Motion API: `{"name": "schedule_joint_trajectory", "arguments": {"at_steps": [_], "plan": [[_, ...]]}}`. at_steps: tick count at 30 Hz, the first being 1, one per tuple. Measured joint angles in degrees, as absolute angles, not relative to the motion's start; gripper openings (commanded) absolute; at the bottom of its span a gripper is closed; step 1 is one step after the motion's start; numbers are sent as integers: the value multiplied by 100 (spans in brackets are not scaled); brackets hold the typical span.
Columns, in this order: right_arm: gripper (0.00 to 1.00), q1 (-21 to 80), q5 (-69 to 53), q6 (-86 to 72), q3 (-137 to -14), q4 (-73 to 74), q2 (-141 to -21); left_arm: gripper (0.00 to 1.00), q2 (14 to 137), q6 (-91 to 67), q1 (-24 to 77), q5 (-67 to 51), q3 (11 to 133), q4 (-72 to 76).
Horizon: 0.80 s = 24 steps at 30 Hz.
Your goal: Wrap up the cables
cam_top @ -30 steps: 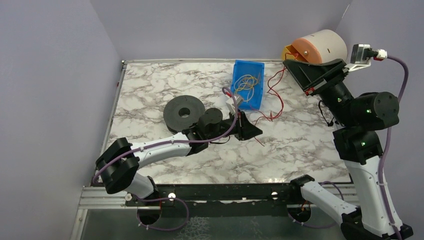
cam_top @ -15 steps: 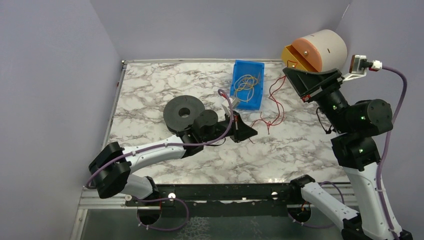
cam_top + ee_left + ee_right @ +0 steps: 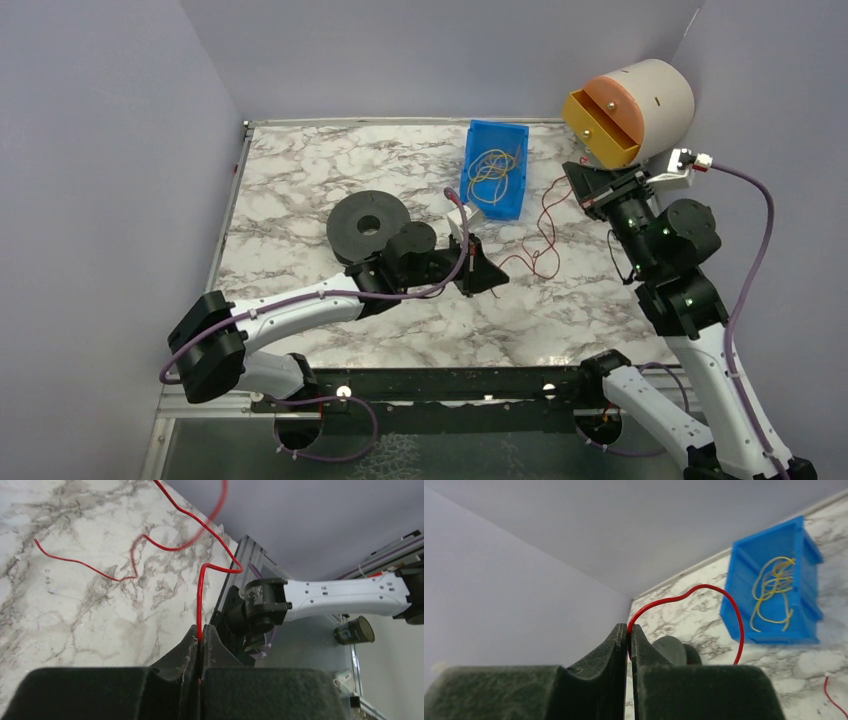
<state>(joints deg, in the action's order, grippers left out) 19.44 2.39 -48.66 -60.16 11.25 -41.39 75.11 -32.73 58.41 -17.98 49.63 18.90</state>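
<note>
The left gripper [image 3: 201,636], near the middle of the table [image 3: 300,180], and the right gripper [image 3: 629,630], raised by the far right corner, each clamp 1 red cable [image 3: 200,600], which loops slackly between them.

The rear-left quarter of the white marble-patterned surface [image 3: 300,165] is lying open, giving wide passage between the lavender left wall [image 3: 100,150] and the flat black round disc with a centre hole [image 3: 350,238], which is blocking the left-centre. The blue rectangular plastic bin [image 3: 497,207] is standing at rear centre, closing off that stretch. The beige cylinder with an orange face and a yellow drawer [image 3: 660,90] is filling the rear-right corner. The thin red cable [image 3: 199,605] is hanging as a loose, kinked line between the left end effector [image 3: 200,630] and the right end effector [image 3: 629,627], both pinching it, and is barring straight passage just right of the bin. The near-right stretch of surface is lying bare.
</note>
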Motion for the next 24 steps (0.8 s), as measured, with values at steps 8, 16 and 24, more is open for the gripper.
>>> {"name": "schedule_joint_trajectory", "arguments": {"at_steps": [8,16,24], "plan": [[31,1944,1918,-5002,-6010,1857,-4775,0,7596,-2834,6189,-2012,5094,1223],[75,1944,2744,-5092,-6156,2556,-5269,0,7415,-2593,6213,-2016,5310,816],[75,1944,2196,-4453,-6156,2453,-5103,0,7146,-2392,6213,-1745,5712,392]]}}
